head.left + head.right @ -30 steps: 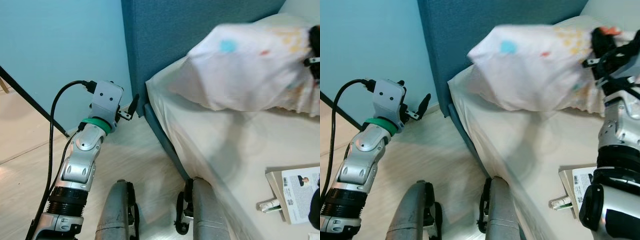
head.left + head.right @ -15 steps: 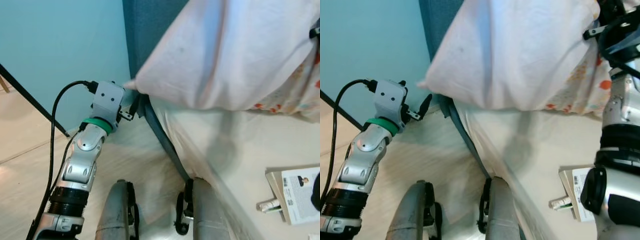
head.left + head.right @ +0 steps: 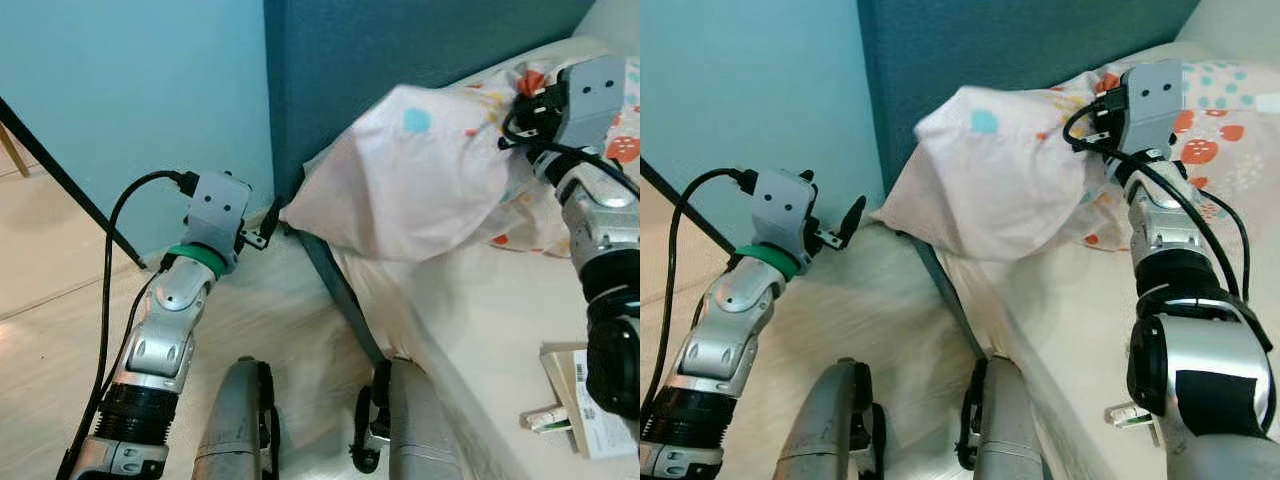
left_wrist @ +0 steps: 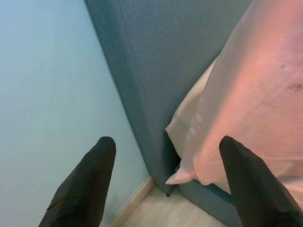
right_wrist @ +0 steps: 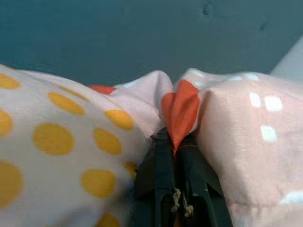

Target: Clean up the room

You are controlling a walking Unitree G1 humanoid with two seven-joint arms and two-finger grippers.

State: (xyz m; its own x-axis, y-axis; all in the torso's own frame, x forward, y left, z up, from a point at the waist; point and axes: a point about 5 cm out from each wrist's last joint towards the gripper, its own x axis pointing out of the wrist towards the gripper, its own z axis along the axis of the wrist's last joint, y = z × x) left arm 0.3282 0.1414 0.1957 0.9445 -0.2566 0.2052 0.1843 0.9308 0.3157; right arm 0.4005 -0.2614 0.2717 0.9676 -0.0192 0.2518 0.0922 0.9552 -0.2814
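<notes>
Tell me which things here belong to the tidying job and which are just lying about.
In the job:
- pillow, pinched by the right pincer
- left pincer, open near the pillow's corner

Lying about:
- book on the bed
- black cable

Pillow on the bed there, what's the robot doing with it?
The right gripper is pinched shut on the pillow, holding it by its cover at the head of the bed, against the blue headboard. The pillow's corner hangs over the bed's edge. The left gripper is open beside the bed, pointed at that corner without touching it. A book lies on the mattress.
</notes>
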